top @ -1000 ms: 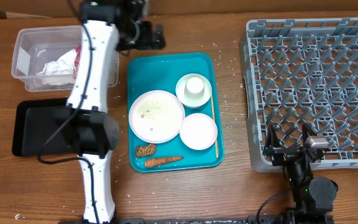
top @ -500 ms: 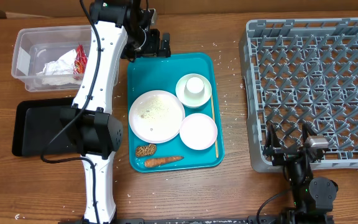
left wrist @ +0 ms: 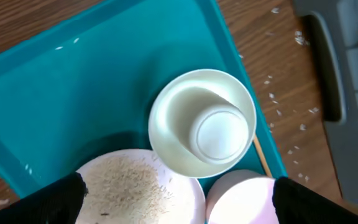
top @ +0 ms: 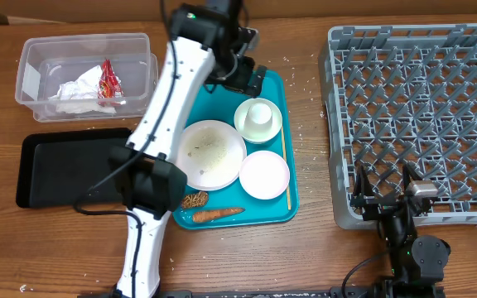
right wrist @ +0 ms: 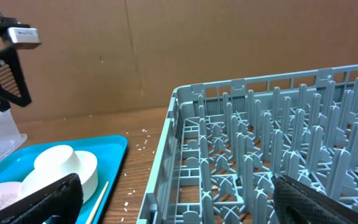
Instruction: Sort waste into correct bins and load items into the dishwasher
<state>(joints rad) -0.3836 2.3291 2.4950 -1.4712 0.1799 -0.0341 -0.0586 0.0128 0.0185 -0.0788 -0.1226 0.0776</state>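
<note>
Left gripper (top: 249, 76): hangs over the upper edge of the teal tray (top: 190, 91), upper centre of the overhead frame. Fingers spread wide, nothing between them, so released. Its wrist view looks straight down on the small white cup (left wrist: 219, 132), which appears inverted and sits inside a white bowl (left wrist: 173, 134).

Right gripper (top: 383, 189): low in the lower right of the frame, at the lower edge of the grey dish rack (top: 421, 108). Fingers apart, grasping nothing.

On the teal tray:
- large plate (top: 209, 155) at mid-left, with loose rice (top: 205, 149) on it
- second bowl (top: 264, 175) just beside the plate, toward the lower right
- chopsticks (top: 285, 161) along the tray's right edge
- carrot (top: 218, 214) and brown oval piece (top: 194, 199) at the tray's lower edge, below the plate

Upper left of the frame: clear tub (top: 36, 62) holding crumpled napkins (top: 73, 89) and 1 red-and-white wrapper (top: 108, 80).

The black tray (top: 56, 170) lies directly below the tub in frame, its right end crossed by the left arm.

Stray grains (left wrist: 300, 40) lie on the wooden surface (top: 305, 248) between tray and rack.
</note>
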